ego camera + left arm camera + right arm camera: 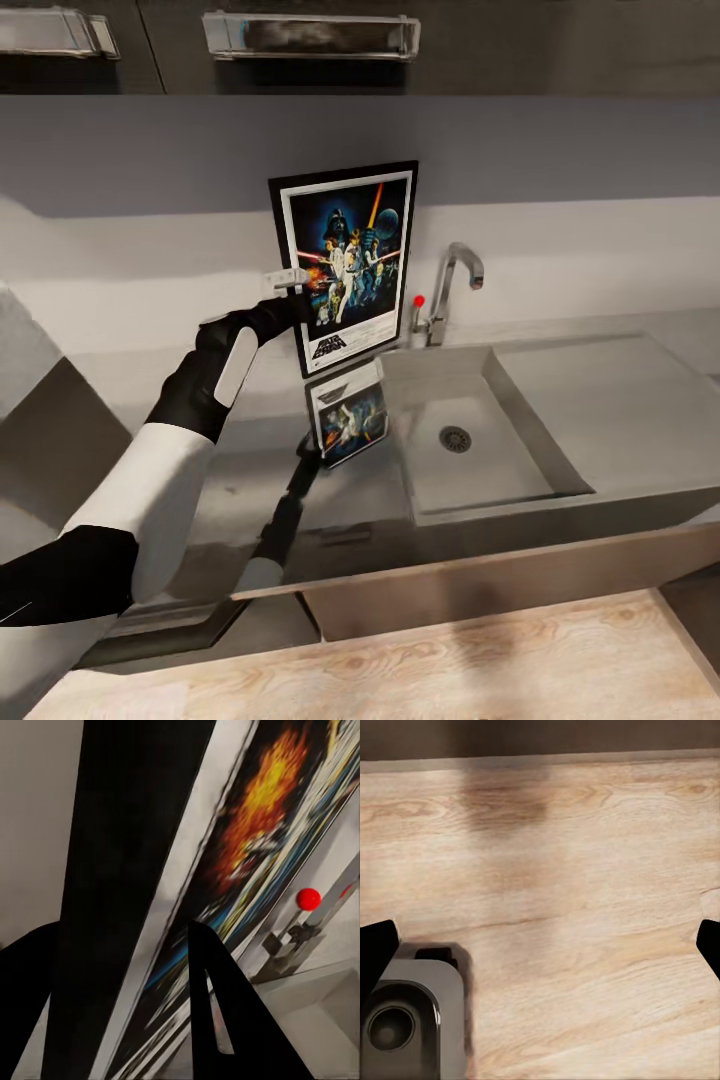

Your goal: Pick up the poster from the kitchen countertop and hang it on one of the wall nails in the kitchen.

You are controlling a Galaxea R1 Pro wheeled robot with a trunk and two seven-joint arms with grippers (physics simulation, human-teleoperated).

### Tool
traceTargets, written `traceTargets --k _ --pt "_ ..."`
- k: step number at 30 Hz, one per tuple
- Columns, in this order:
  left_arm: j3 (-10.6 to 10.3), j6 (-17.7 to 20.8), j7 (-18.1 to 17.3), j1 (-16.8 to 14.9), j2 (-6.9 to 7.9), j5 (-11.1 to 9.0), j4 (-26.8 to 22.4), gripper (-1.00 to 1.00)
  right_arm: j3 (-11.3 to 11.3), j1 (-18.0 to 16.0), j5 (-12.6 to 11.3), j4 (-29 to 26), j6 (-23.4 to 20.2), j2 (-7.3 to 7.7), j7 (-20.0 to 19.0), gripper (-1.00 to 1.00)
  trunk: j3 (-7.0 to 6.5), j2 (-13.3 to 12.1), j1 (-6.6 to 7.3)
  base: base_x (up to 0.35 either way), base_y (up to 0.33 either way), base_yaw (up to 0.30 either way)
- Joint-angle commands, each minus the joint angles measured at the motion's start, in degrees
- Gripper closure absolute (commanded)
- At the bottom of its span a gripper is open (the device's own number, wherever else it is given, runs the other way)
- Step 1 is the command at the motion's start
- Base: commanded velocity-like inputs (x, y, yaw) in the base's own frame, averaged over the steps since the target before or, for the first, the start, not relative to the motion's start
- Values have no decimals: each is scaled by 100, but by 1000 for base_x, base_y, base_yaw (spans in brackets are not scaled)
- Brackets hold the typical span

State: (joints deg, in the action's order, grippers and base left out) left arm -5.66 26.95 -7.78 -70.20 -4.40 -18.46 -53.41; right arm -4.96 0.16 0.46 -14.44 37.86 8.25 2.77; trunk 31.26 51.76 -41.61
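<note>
poster (348, 262) stands upright with its long axis vertical, leaning slightly so the top tips toward our left, lifted clear of the kitchen countertop (250, 470) and in front of the pale wall (150, 250). we hold it with the left gripper (290, 282), whose jaws are closed on the black frame at its left edge, about halfway up. in the left wrist view one dark finger (225, 1012) lies across the printed face and the other sits behind the frame. open space lies above the poster up to the dark upper cabinets (300, 45), and more wall is free on its left. on its right the chrome tap (450, 290) with a red knob (419, 300) stands near the lower corner, and the sink (470, 440) opens just below and to the right. the glossy counter mirrors the poster (a smaller dim copy under its bottom edge). a logo sits at the foot of the art, too blurred for us to read. the right gripper (540, 937) hangs over wooden floor (570, 870), its jaws spread wide and holding nothing.
</note>
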Motion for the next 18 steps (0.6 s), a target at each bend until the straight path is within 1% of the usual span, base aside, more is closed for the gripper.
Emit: traceTargets --k 1,8,12,18 --pt "4 30 -5 -1 0 -26 -6 100 -13 2 7 -6 11 -1 4 -100 5 4 2 -206 230 0" --pt "4 30 -8 -2 0 -26 -11 100 -13 2 7 -6 11 -2 4 -100 5 4 2 -219 216 0" --pt "4 30 -12 -2 0 -26 -20 100 -15 2 7 -6 11 1 4 -100 5 4 2 -72 65 0" --pt "-4 37 -12 -2 0 -26 -111 100 -12 2 7 -6 23 1 4 -100 5 4 2 -12 11 0"
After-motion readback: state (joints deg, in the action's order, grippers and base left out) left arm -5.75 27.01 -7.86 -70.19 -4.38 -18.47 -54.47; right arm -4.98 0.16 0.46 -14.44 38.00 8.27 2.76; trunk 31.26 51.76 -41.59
